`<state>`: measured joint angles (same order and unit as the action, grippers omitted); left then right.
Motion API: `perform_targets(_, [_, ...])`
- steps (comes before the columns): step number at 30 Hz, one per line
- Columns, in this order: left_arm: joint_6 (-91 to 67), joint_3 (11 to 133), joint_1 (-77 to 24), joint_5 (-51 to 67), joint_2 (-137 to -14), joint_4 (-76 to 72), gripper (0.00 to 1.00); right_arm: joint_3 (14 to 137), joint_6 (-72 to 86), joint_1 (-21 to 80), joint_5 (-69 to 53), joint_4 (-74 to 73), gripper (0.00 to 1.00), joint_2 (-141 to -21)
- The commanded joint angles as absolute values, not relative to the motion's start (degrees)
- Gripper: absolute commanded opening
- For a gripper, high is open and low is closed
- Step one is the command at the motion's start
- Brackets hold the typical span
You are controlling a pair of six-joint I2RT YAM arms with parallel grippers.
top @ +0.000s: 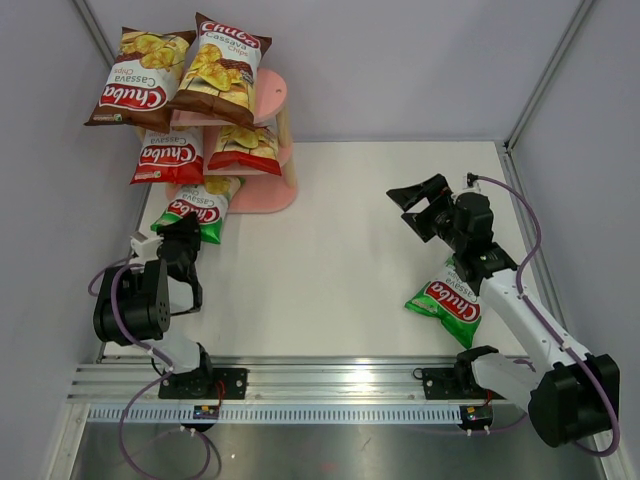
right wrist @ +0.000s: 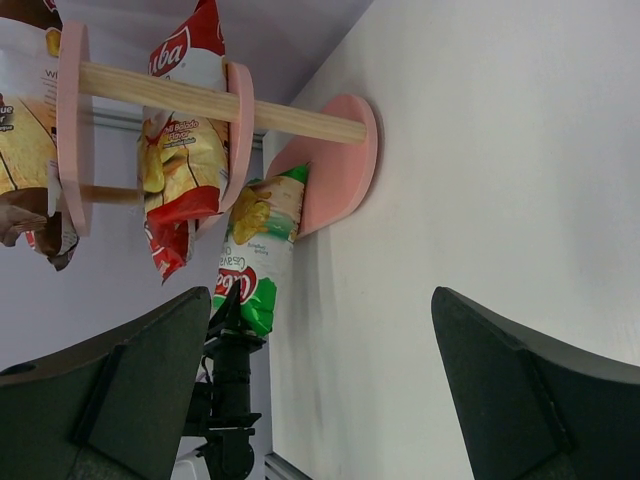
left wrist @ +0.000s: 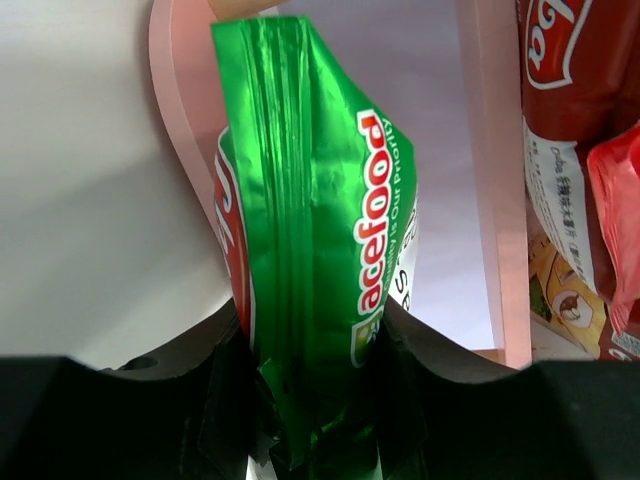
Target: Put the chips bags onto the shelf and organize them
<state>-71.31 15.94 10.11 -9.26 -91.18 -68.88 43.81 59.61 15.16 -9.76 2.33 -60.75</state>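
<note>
Left gripper [top: 182,240] is clamped on the near seam of a green Chuba bag [top: 200,207]. The bag's far end sits at the lowest board of the pink shelf [top: 270,92], far left. In the left wrist view, white "acefood" lettering runs up the bag's edge.

Middle tier holds two red-white Chuba bags [top: 168,155]. Top tier holds two brown bags [top: 135,75] reading "Chuba Cassava Chips", overhanging left.

Right gripper [top: 425,205] has its fingers spread, empty, over the table [top: 340,260]. A second green Chuba bag [top: 445,300] lies flat, near right, beneath the right arm.

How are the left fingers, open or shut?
Shut: the left fingers pinch the green bag by its crimped end, per the left wrist view.
</note>
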Motion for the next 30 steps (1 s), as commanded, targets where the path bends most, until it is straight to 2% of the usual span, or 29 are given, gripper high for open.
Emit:
perform_targets(1, [-71.1, 18.5, 10.5, -10.6, -92.8, -65.1, 0.37, 43.6, 58.3, 14.7, -10.5, 4.5, 0.99, -58.8])
perform_targets(5, [-72.3, 18.6, 10.5, -12.7, -92.8, -61.4, 0.34, 42.9, 58.4, 14.8, -10.6, 4.7, 0.99, -58.4])
perform_targets(7, [-72.6, 18.9, 10.5, -14.0, -92.6, -59.4, 0.40, 42.3, 58.7, 14.8, -10.8, 5.1, 1.00, -58.4])
perform_targets(13, [-74.1, 20.9, 10.5, -15.8, -95.3, -57.5, 0.43, 41.2, 59.6, 14.8, -11.9, 7.2, 0.99, -59.0])
perform_targets(15, [-74.9, 22.1, 10.5, -15.9, -97.0, -57.8, 0.48, 41.2, 59.7, 14.8, -12.1, 7.6, 0.99, -59.0])
perform_targets(18, [-75.9, 23.9, 10.3, -16.1, -98.9, -58.7, 0.50, 41.2, 59.5, 14.8, -12.6, 8.0, 0.99, -59.0])
perform_targets(26, [-76.4, 29.4, 10.0, -16.9, -102.8, -56.5, 0.61, 41.0, 59.3, 14.7, -14.5, 9.2, 0.99, -59.8])
perform_targets(30, [-76.2, 31.9, 9.9, -17.0, -104.2, -55.7, 0.62, 40.9, 59.3, 14.8, -15.0, 10.1, 1.00, -60.2])
